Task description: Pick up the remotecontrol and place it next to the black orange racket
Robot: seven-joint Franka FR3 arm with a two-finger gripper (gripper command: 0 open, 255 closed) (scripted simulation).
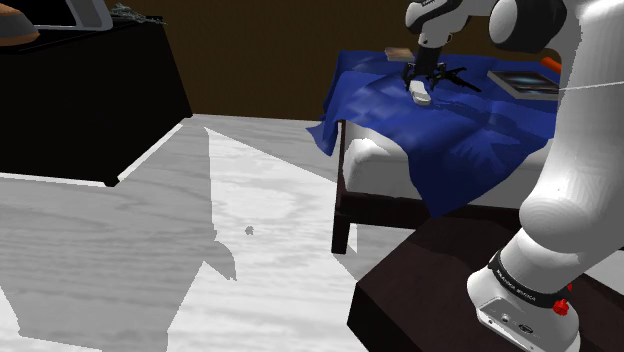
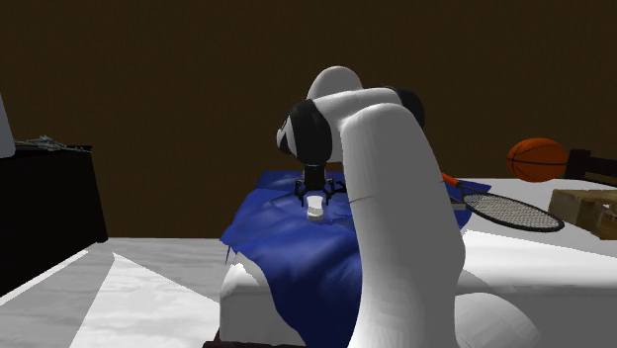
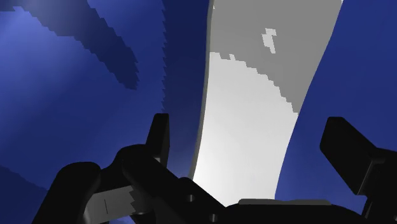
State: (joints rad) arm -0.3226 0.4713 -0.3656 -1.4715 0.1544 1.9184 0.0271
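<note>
A white remote control [image 1: 422, 96] lies on the blue blanket [image 1: 470, 130] that covers the bed. My gripper [image 1: 421, 88] is right down over it, and in the wrist view the two black fingers [image 3: 159, 137] stand apart on either side of the remote [image 3: 254, 95] with a gap on each side. The gripper [image 3: 251, 143] is open. The second exterior view has the gripper [image 2: 315, 200] on the remote [image 2: 315, 209], with the black racket [image 2: 509, 211] and its orange handle lying on the bed to that view's right, partly behind my arm.
An orange ball [image 2: 538, 158] and a brown box [image 2: 583, 210] sit beyond the racket. A flat framed thing [image 1: 522, 82] lies on the blanket near the gripper. A black cabinet [image 1: 90, 90] stands across the pale floor. The dark stand [image 1: 430, 290] is beside the bed.
</note>
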